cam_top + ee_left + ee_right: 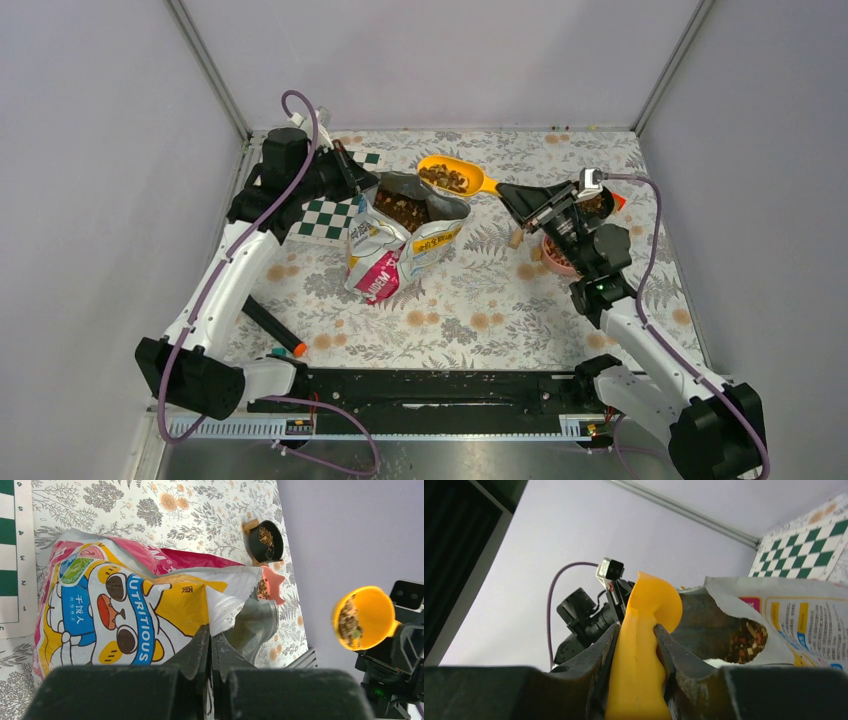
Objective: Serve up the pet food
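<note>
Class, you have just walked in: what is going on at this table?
The left gripper pinches the rim of the open pet food bag. The right gripper grips the handle of a yellow scoop loaded with kibble, beside the bag's mouth. The pink bowl sits close by the right gripper, the scoopful not yet poured.

**I hold the yellow scoop (649,600), bag (774,610) open**

My right gripper (636,635) pinches the scoop by its handle, lower centre; the bowl's back faces me. At right the bag gapes, pet food (746,642) inside. Centre left, behind the scoop, is what looks like the left arm (584,615). Checkered mat (804,550) upper right.
</note>
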Available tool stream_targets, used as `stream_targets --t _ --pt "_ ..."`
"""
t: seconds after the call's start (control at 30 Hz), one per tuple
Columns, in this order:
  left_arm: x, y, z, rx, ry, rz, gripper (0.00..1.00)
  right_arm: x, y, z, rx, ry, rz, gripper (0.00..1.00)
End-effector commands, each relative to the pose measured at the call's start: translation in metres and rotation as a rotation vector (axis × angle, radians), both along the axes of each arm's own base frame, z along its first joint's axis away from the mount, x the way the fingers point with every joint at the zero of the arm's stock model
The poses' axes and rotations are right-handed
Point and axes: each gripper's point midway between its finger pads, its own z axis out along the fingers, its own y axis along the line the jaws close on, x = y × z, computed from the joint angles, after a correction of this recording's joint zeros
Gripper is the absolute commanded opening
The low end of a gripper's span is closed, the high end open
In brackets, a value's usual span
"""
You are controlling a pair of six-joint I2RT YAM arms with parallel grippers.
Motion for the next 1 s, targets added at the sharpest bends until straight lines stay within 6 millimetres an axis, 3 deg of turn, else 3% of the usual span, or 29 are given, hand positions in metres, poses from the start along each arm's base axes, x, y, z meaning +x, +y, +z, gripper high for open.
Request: stream_targets --t 0.0,0.2,0.43,0.67,0.97 --pt "-0.002 0.004 0.030 -0.043 -0.099 0.013 0.00 0.001 -0.022 0.028 0.035 -0.090 -0.105 0.00" --pt "-0.004 0.004 0.028 -0.045 -0.095 0.006 0.00 0.020 -0.056 0.016 0.009 -0.042 -0.225 0.00" --pt "-0.005 0.003 0.024 -0.044 -0.087 -0.006 0.00 0.047 -0.115 -0.004 -0.004 0.007 -0.389 0.00" --pt "-0.007 0.000 0.019 -0.055 -0.075 -0.029 0.00 0.060 -0.190 -0.049 0.002 0.126 -0.587 0.00" --pt "-0.008 0.000 0.010 -0.052 -0.063 -0.035 0.00 0.057 -0.271 -0.115 -0.089 0.338 -0.864 0.00"
